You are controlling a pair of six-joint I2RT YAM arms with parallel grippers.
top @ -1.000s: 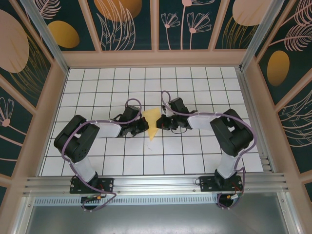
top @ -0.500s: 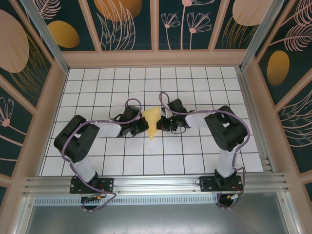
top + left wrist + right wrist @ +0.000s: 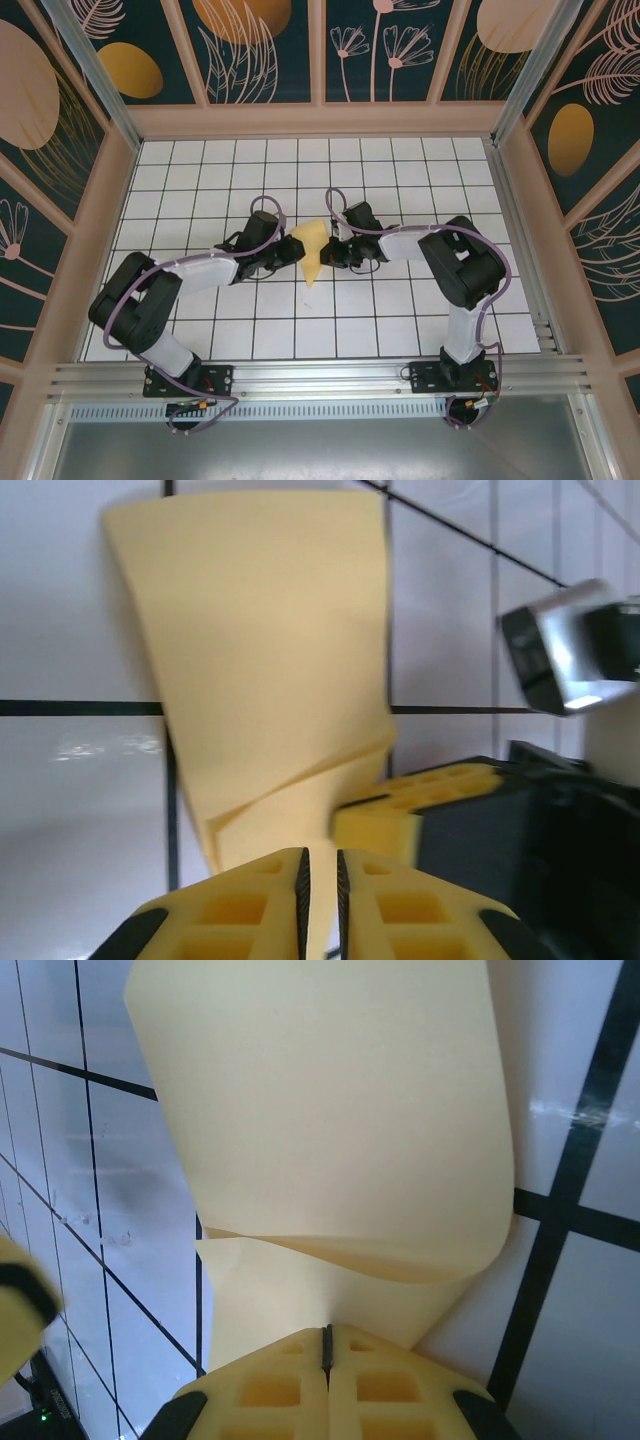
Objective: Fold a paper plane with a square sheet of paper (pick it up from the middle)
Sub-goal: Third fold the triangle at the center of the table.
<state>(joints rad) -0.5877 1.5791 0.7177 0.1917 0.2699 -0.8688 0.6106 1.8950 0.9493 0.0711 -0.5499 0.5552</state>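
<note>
Two grippers meet at the folded square sheet of paper, which sits at the middle of the white grid table with its broad end far and its point near. What has just changed is on the left. The left gripper was clamped a second ago, and its jaws now stand a crack apart with the sheet's edge running down into the slot. We cannot tell whether they still pinch it or have already let go. The right gripper is pressed tight together, and the sheet curls out of its seam, so the paper is held from the right side.

We read this as a change of grip. The right holds the wedge steady while the left loosens, probably to take a new hold for the next crease. The plane is only partly folded, a creased wedge with loose layers and not yet a slim dart.

Against the earlier top view, the left arm has stretched out. Its elbow has dropped nearer and further left, and its wrist has shifted slightly farther. The right arm's elbow has drawn in a little. The sheet itself lies where it lay.
</note>
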